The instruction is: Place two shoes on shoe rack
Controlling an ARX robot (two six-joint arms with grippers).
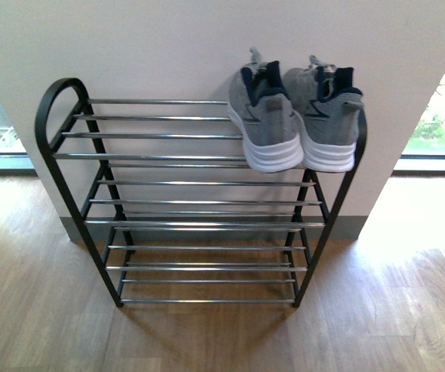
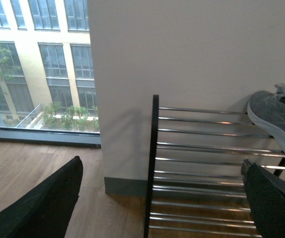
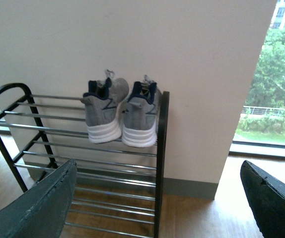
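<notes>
Shoes (image 1: 265,124): 2, top tier, beyond right gripper (image 3: 158,164) fingers, spread empty | shoe rack (image 1: 160,156): 1 | left gripper (image 2: 161,163) fingers spread, empty | wall (image 1: 168,46) behind rack

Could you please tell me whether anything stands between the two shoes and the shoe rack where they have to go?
Nothing visible does. The left shoe and the right shoe already sit side by side on the right end of the shoe rack's top shelf, heels facing outward.
</notes>
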